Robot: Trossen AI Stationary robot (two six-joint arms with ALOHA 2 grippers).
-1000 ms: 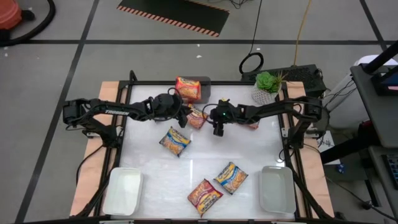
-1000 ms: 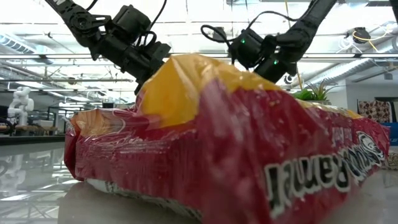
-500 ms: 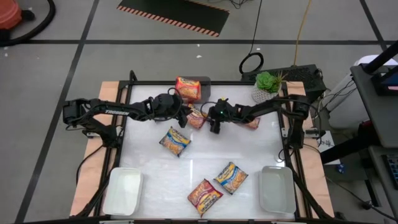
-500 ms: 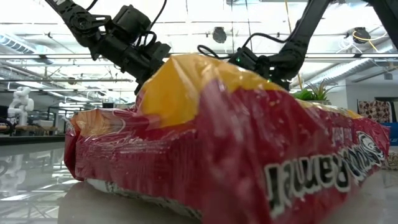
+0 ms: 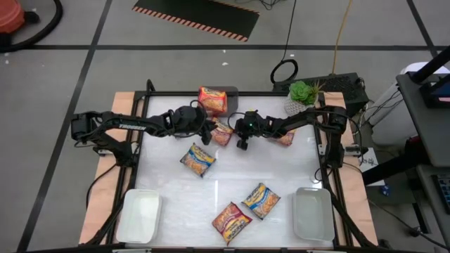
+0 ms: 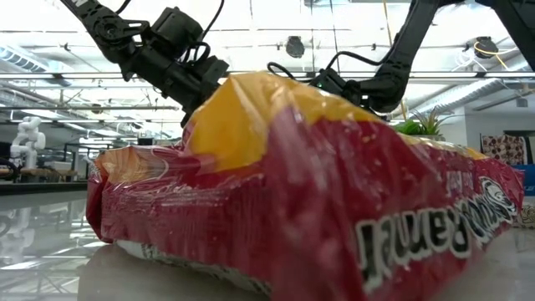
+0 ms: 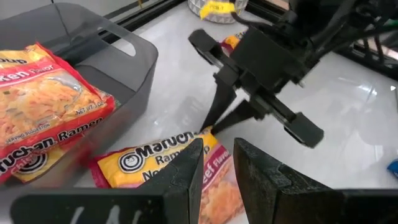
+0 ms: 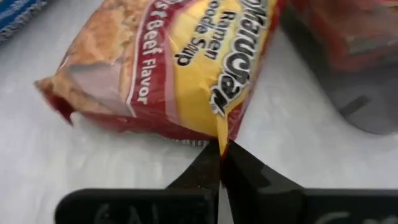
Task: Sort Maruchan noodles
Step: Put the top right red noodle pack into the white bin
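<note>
A yellow-and-maroon beef Maruchan noodles packet (image 5: 222,132) lies flat on the white table just in front of the grey bin (image 5: 232,92), which holds a red packet (image 5: 212,100). My right gripper (image 8: 219,163) comes in from the right and is shut on this packet. My left gripper (image 7: 217,167) stands over the packet's other end. A narrow gap shows between its fingers, with nothing in it. Whether it touches the packet I cannot tell. Three more packets (image 5: 197,159) (image 5: 261,200) (image 5: 231,219) lie nearer the front. My right gripper pinches the beef packet's crimped end seam at a corner (image 8: 219,138) between its two fingertips (image 7: 214,122). The fingers slant down from the table's right side. The packet lies flat on the table, not lifted.
White trays stand at the front left (image 5: 139,214) and front right (image 5: 313,213). Another packet (image 5: 285,138) lies partly under my right arm. A potted plant (image 5: 301,98) stands at the far right corner. One red packet (image 6: 292,192) fills the low view.
My right gripper has moved down and toward the table's left, onto the beef packet, and has shut on its corner. The packet has stayed where it lay.
</note>
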